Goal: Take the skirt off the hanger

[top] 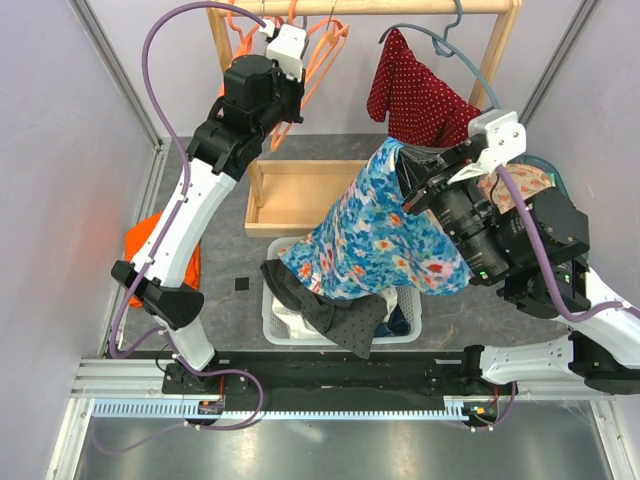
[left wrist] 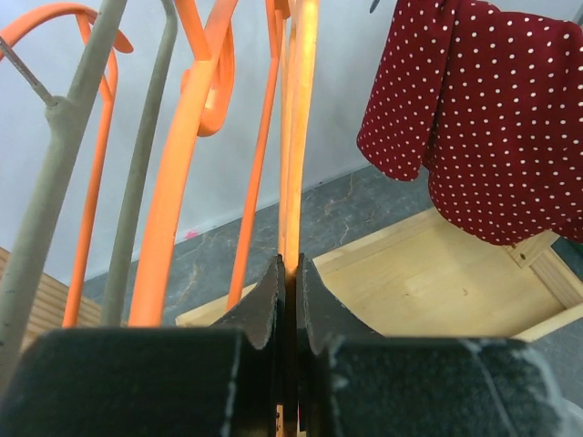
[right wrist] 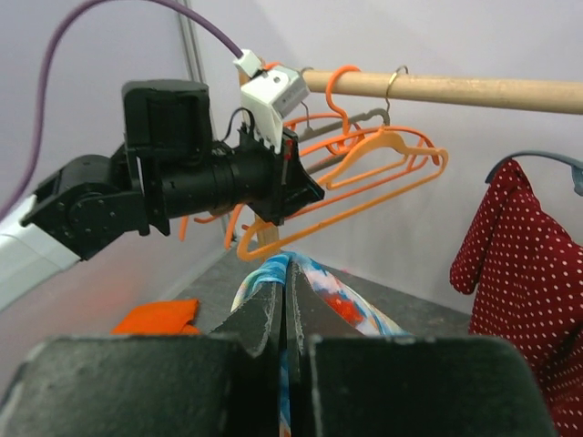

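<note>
The blue floral skirt (top: 380,235) hangs from my right gripper (top: 410,180), which is shut on its top edge, above the white basket. In the right wrist view the pinched fabric (right wrist: 351,309) folds over the closed fingers of the right gripper (right wrist: 288,273). My left gripper (top: 298,98) is up at the rail, shut on an orange hanger (top: 325,55). In the left wrist view the orange hanger (left wrist: 301,137) runs straight up out of the left gripper (left wrist: 289,269). The skirt hangs apart from this hanger.
A wooden rail (top: 400,8) carries more orange and grey hangers (right wrist: 364,137) and a red polka-dot garment (top: 420,95). Below are a wooden tray (top: 295,195), a white laundry basket (top: 285,322) with dark clothes, and an orange cloth (top: 150,245) by the left wall.
</note>
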